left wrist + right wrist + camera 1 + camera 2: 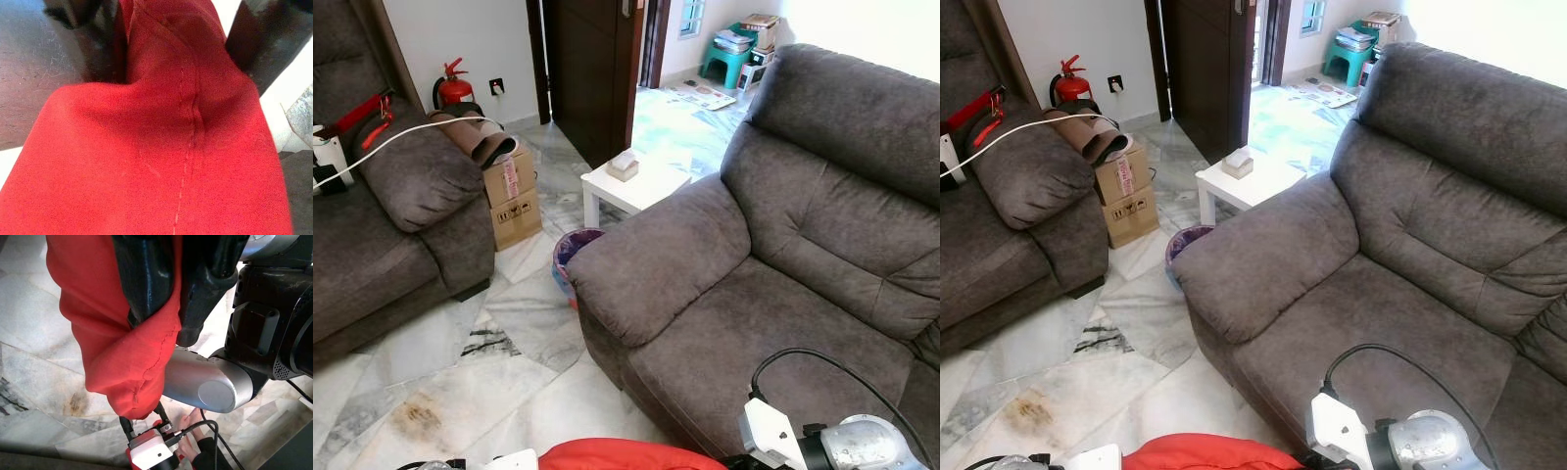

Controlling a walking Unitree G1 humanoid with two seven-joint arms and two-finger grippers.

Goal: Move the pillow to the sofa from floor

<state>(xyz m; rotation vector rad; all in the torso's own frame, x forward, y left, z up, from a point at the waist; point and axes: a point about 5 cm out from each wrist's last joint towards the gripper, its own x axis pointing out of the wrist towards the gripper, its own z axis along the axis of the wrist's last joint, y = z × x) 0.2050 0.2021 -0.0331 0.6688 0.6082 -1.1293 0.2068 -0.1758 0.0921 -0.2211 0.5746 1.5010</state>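
1. Pillow (626,455): red fabric, off the floor, carried low in front of your robot's body and just short of the sofa's front edge. None of it rests on the sofa yet.
2. Right gripper (171,298): its two black fingers are pinched together over a fold of the pillow, the cloth hanging slack beneath them above the marble floor (499,382).
3. Left gripper (171,44): a dark finger on either side of the bunched red cloth, clamped on the pillow at a seam.
4. Sofa (773,323): grey-brown, its seat cushion bare; the near armrest stands between the seat and the floor.
5. Items beyond the sofa's armrest: a small white table (631,188) with a tissue box, a bin just beside the armrest, cardboard boxes and a fire extinguisher farther off.
6. Progress, as you may judge it: pick-up done, carry near its end. Left to do: bring the pillow over the seat cushion, lower it, let go with both grippers.
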